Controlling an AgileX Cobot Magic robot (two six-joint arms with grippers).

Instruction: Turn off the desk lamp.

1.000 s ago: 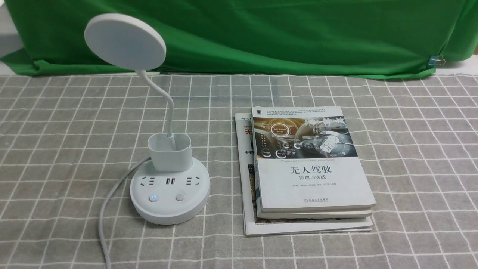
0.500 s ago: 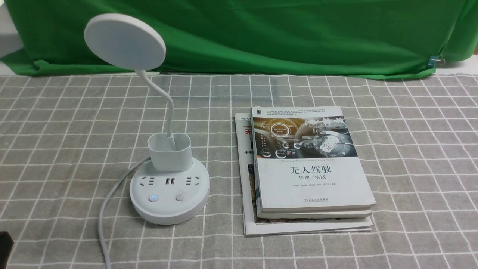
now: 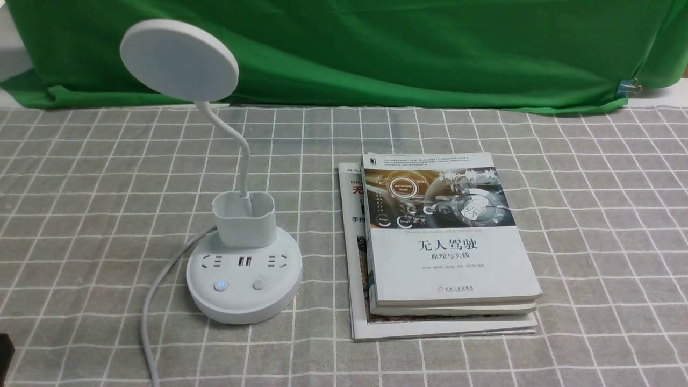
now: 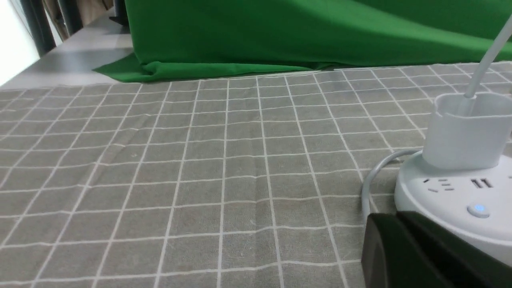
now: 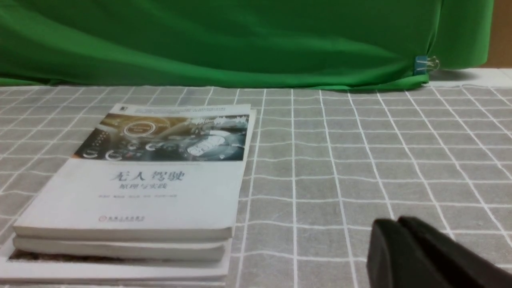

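Note:
The white desk lamp stands left of centre in the front view, with its disc head (image 3: pixel 179 60) on a bent neck, a cup holder (image 3: pixel 244 220) and a round base (image 3: pixel 244 301). On the base, the left button (image 3: pixel 221 285) glows blue and the right button (image 3: pixel 259 284) is unlit. My left gripper (image 3: pixel 5 346) shows only as a dark tip at the lower left edge, well left of the base. In the left wrist view it (image 4: pixel 396 218) is shut and empty, close to the base (image 4: pixel 440 200), and the blue button (image 4: pixel 479 209) shows just beyond it. My right gripper (image 5: pixel 394 224) is shut and empty above the cloth.
The lamp's white cable (image 3: pixel 153 301) runs from the base toward the front edge. A stack of books (image 3: pixel 446 252) lies right of the lamp and also shows in the right wrist view (image 5: pixel 152 180). A green cloth (image 3: pixel 376 48) hangs at the back, with a binder clip (image 3: pixel 626 87).
The dark tip of my left gripper has come into the front view at the lower left edge. The lamp and books have not moved.

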